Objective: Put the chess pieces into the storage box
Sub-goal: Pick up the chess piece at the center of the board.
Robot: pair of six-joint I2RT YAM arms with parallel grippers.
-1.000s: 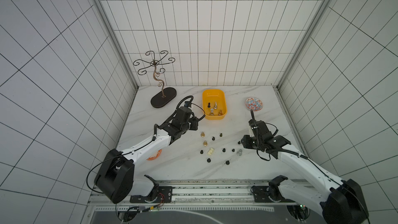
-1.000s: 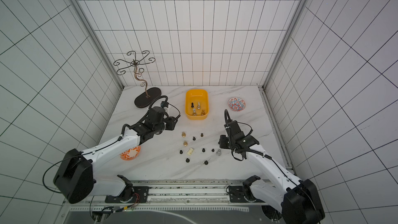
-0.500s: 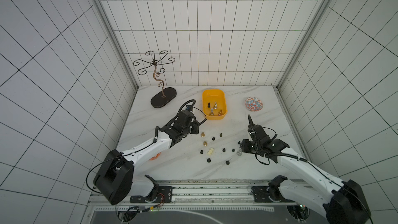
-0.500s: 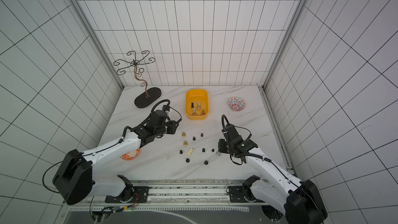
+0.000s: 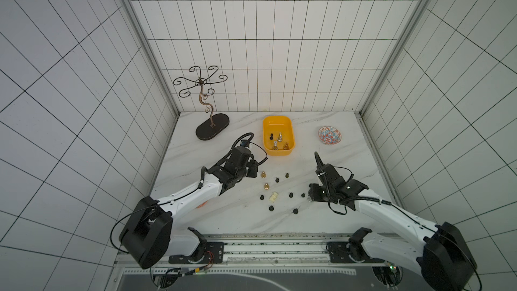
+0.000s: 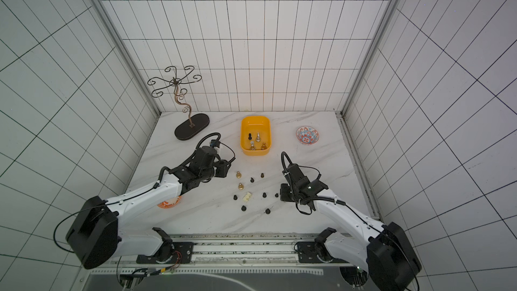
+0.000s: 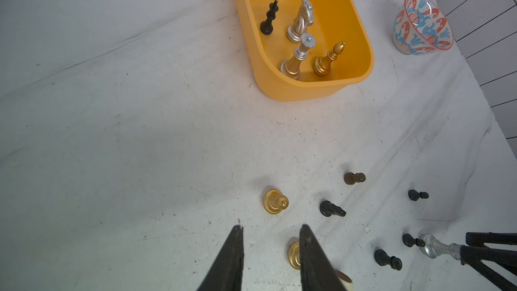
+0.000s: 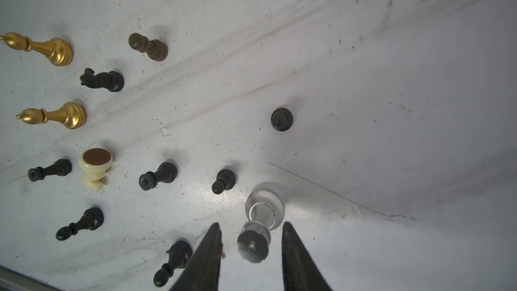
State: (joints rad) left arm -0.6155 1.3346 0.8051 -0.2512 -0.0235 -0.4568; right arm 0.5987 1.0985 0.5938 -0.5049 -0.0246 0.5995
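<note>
The right gripper (image 8: 251,225) is down low over the marble tabletop (image 5: 223,219). Its jaws are spread either side of an upright silver chess piece (image 8: 261,214). There's a sliver of table showing on both sides of the crown, so the fingers (image 8: 207,261) bracket it without pinching. A black pawn (image 8: 223,180) stands just beside the silver base, and a lone black pawn (image 8: 281,118) stands further off. More loose chess pieces are scattered beyond them. A cream-white piece (image 8: 95,167) lies toppled on its side with its brown felt foot showing, and there's a black knight (image 8: 102,79) and a brown pawn (image 8: 148,46).

Over to the left gripper (image 7: 271,228): its jaws are parted with nothing between them. It hovers just short of a gold bishop (image 7: 275,201), and a second gold bishop (image 7: 293,256) peeks out from behind one finger.

The storage box (image 5: 279,152), yellow-orange, sits toward the back of the table, well apart from both grippers. It lies between the wire jewellery stand (image 5: 211,131) and the patterned bowl (image 5: 330,135). Four pieces stand upright inside it: a black king (image 7: 268,18), a silver knight (image 7: 300,20), a tall silver piece (image 7: 298,57) and a boxed gold bishop (image 7: 326,61). The last two are close to the near wall.
</note>
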